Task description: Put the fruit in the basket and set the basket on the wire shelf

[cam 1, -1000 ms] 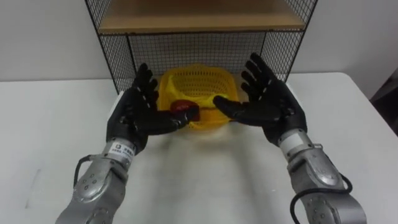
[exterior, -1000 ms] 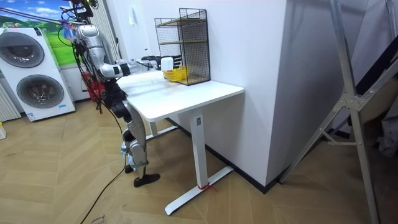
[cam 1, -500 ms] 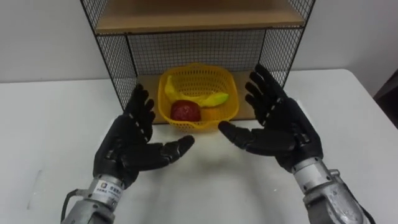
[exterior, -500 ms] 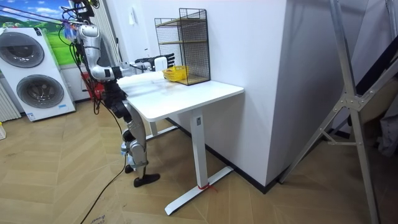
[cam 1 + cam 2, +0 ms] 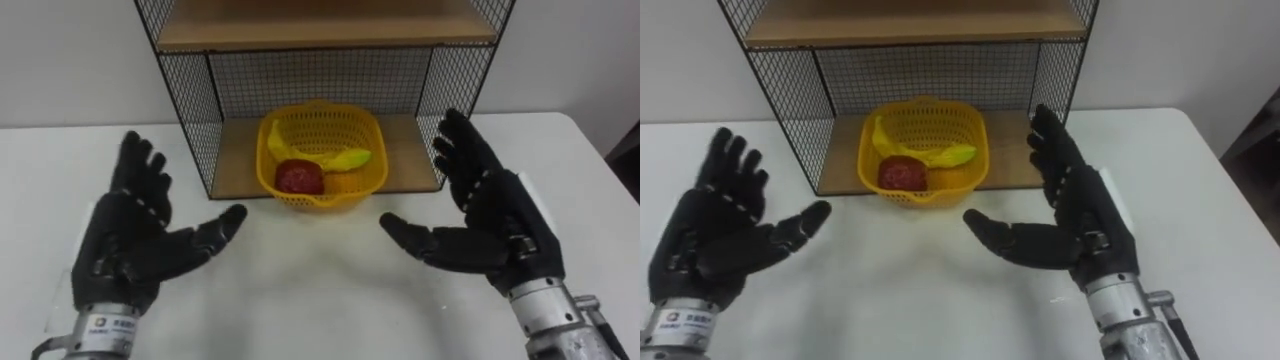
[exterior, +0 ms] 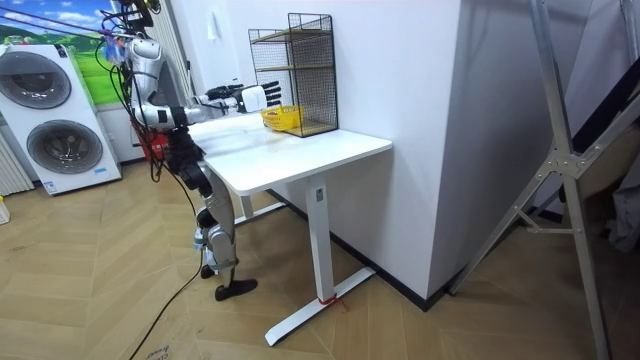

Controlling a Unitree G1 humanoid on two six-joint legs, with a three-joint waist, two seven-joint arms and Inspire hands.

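Left side: the left hand point(image 5: 130, 235) hovers over the white bench point(image 5: 310, 290), palm inward, fingers spread and released, empty. Centre: the yellow basket point(image 5: 322, 108) sits on the lower board point(image 5: 235, 165) of the wire shelf point(image 5: 190, 110), with the red apple point(image 5: 299, 177), banana point(image 5: 335, 160) and orange fruit point(image 5: 346, 183) inside. Right: the right hand point(image 5: 495, 225) mirrors it, fingers splayed, holding nothing, apart from the basket. Job looks about done! The danger: the basket's front lip appears to jut past the board's edge, so a stray thumb could drag it off and spill fruit. Mesh walls flank it, and the upper board point(image 5: 320, 35) hangs low, crowding any re-reach.
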